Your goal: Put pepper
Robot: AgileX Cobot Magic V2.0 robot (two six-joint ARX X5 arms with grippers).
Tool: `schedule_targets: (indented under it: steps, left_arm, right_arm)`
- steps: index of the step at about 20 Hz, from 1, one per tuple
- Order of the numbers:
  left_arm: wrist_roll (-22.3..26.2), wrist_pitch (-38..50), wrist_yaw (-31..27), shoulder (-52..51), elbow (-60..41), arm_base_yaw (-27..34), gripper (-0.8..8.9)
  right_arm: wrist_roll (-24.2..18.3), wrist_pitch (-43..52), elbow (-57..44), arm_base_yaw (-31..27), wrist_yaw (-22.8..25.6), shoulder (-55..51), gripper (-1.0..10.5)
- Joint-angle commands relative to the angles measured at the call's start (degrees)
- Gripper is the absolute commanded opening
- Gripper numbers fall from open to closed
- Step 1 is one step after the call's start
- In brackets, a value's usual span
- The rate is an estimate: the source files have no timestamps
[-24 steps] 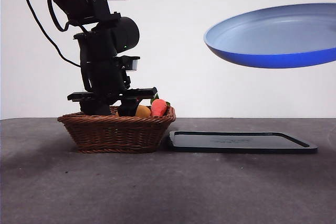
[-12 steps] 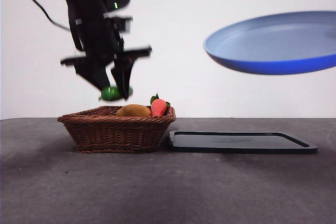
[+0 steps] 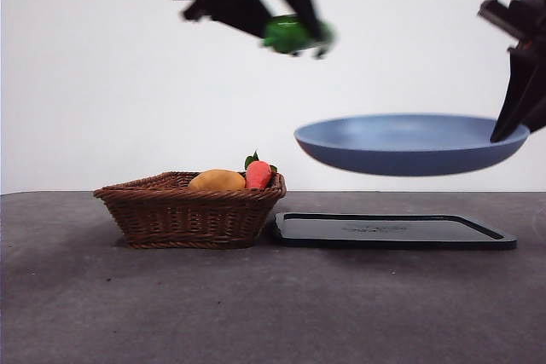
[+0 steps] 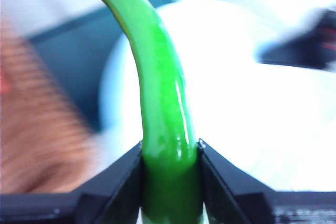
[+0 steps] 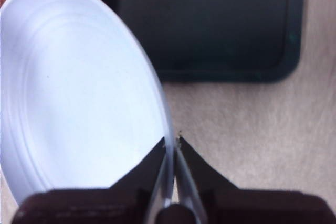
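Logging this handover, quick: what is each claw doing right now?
Left claw: closed on the glossy green elongated pepper, high above the table.
Right claw: closed on the rim of the round blue plate, held over the black tray.

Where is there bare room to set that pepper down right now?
The plate, held in the air by the right gripper, has a bare face. The black tray under it is bare too, and so is the table in front of the basket. The basket is crowded. The left gripper holds the pepper.
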Motion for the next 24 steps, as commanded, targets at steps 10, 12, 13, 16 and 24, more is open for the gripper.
schedule_targets:
  steps: [10,12,13,16,24]
  left_arm:
    - [8.3,6.6,-10.2,14.4,1.0,-9.1,1.26]
    - [8.4,6.5,-10.1,15.1,1.0,-9.1,1.27]
    - [8.3,6.5,-10.1,15.2,1.0,-9.1,1.28]
    - [8.3,6.1,-9.7,15.2,1.0,-9.5,2.22]
    - [8.3,4.7,-9.8,12.6,1.0,-9.5,2.61]
  right_arm:
    - [1.8,-0.4,0.8,0.1,-2.0,1.7,0.1]
    - [1.8,-0.4,0.8,0.1,-2.0,1.7,0.1]
    - [1.8,-0.5,0.8,0.1,-2.0,1.7,0.1]
    - [1.9,-0.5,0.8,0.1,-1.9,1.7,0.1]
    - [3.3,-1.9,0.8,0.1,-1.6,1.7,0.1]
